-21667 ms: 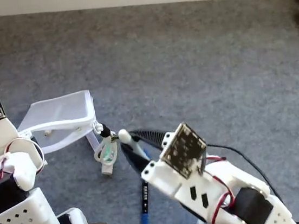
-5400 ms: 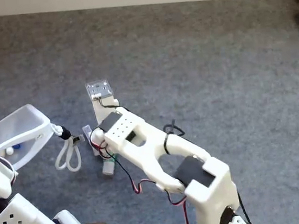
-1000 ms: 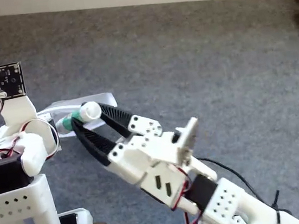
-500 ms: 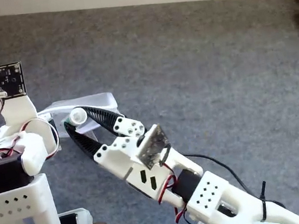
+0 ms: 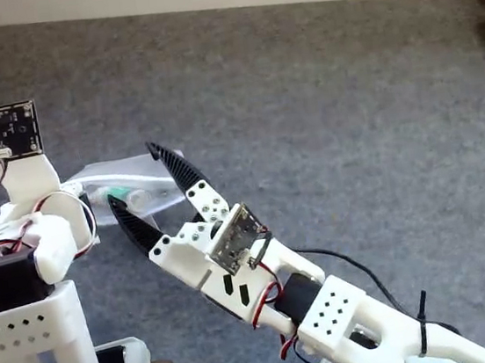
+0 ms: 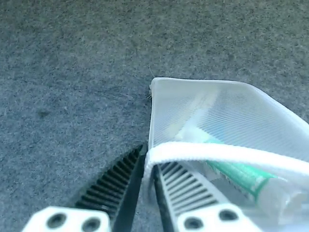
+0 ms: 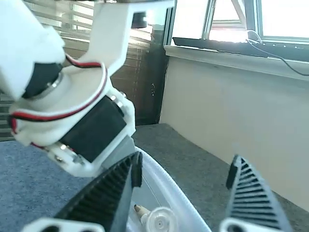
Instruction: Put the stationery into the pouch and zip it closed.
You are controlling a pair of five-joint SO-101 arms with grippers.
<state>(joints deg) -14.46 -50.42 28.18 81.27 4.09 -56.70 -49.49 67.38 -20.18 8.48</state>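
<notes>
Grey carpet (image 5: 346, 89) lay under the mesh pouch (image 6: 227, 111): my left gripper (image 6: 148, 162) pinched its rim, likely propping the mouth open; my right gripper (image 7: 186, 164) gaped empty above it, green-bodied tube (image 6: 231, 171) lying inside.

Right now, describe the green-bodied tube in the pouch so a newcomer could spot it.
On the grey carpeted table, find the translucent white pouch whose rim the left gripper pinches. Inside, just under that rim, lies a green-bodied tube with a white cap. It is the only green thing there; the other contents show as pale shapes.
</notes>
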